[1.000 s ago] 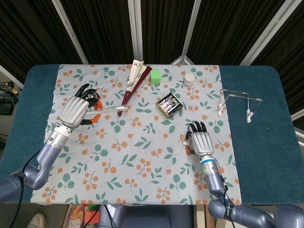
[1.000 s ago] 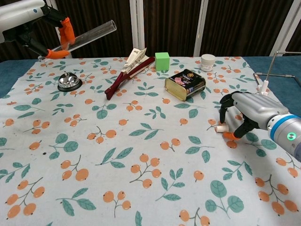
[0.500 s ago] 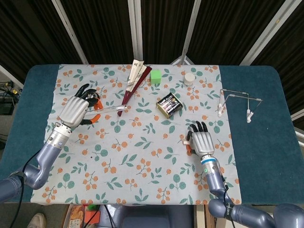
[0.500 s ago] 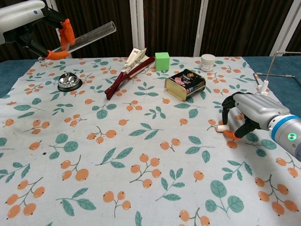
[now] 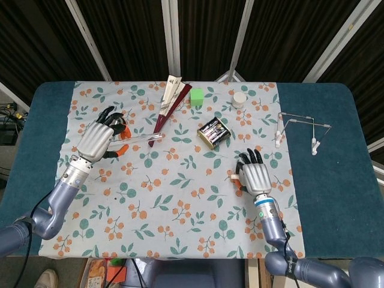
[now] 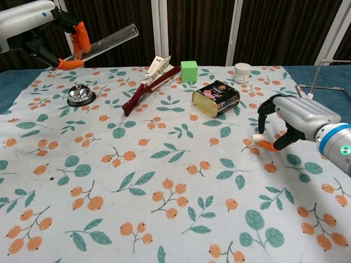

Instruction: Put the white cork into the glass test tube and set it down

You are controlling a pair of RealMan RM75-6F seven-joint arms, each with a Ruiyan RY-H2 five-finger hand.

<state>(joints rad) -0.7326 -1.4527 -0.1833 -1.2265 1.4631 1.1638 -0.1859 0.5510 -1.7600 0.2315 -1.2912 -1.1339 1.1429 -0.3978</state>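
My left hand (image 5: 98,140) (image 6: 41,24) holds the clear glass test tube (image 5: 139,138) (image 6: 104,42) in the air over the cloth's left side. The tube lies nearly level, its open end toward the table's middle. My right hand (image 5: 255,176) (image 6: 299,118) hovers over the cloth's right part. It pinches the small white cork (image 6: 255,136) (image 5: 231,176) between its orange-tipped thumb and a finger, just above the cloth. The cork and the tube are far apart.
A silver bell (image 6: 81,95) sits below the left hand. A dark red folded fan (image 6: 149,87), a green cube (image 6: 189,70), a tin and a small white jar (image 6: 242,72) lie toward the back. A wire rack (image 5: 298,129) stands at the right.
My right hand has lifted a little off the cloth with the cork pinched in it. The left hand and tube have barely shifted.
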